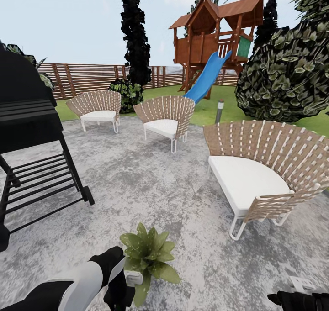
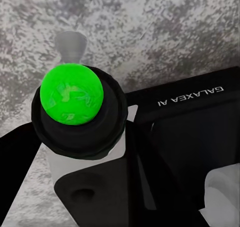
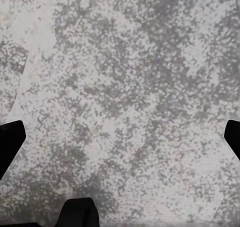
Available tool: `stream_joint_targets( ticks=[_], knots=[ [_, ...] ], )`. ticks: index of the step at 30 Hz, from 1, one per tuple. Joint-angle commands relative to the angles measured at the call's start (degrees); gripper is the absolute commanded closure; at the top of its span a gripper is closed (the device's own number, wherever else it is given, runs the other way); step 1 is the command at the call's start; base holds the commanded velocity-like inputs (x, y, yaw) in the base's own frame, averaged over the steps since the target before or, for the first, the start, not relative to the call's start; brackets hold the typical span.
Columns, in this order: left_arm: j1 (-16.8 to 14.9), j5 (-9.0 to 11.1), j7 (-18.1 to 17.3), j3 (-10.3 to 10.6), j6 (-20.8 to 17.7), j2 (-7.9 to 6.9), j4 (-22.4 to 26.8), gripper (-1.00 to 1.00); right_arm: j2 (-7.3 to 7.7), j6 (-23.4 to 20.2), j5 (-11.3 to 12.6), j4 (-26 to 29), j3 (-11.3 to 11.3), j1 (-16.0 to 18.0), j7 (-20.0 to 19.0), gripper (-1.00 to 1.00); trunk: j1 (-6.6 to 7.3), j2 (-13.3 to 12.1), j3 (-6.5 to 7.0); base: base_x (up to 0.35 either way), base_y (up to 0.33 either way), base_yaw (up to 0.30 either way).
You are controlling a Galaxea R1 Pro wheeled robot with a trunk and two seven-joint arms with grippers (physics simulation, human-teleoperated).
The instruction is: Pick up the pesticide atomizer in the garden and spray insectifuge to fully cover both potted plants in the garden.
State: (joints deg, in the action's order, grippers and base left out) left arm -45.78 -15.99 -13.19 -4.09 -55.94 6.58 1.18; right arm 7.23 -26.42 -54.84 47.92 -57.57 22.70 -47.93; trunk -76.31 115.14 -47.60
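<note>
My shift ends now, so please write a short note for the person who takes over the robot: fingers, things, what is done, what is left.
Left gripper: fingers shut on the pesticide atomizer, beside the potted plant on the patio.
Right gripper: open, empty, over bare paving.
Done: atomizer in hand, at one plant.
Left: spray this plant, then find and spray the second. Whether spraying has begun cannot be told.
</note>
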Motion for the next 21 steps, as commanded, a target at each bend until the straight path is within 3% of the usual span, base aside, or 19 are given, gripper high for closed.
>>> stream_joint_targets(
  ticks=[1,9,21],
  knots=[
    [0.0,-0.6,-0.3,-0.4,-0.2,0.01,0.1,1.0,-0.02,-0.1,-0.4,0.1,-0.2,0.1,-0.4,-1.0,0.01,0.0,-0.05,-0.044,-0.008,0.0],
    [0.0,-0.6,-0.3,-0.4,-0.2,0.0,0.1,1.0,-0.02,-0.1,-0.4,0.1,-0.2,0.1,-0.5,-1.0,0.01,0.0,-0.05,-0.007,-0.089,0.012],
    [0.0,-0.6,-0.3,-0.4,-0.2,0.01,0.1,1.0,-0.02,-0.1,-0.4,0.1,-0.2,0.1,-0.4,-1.0,0.01,0.0,-0.05,0.0,-0.316,0.243]
  ],
)
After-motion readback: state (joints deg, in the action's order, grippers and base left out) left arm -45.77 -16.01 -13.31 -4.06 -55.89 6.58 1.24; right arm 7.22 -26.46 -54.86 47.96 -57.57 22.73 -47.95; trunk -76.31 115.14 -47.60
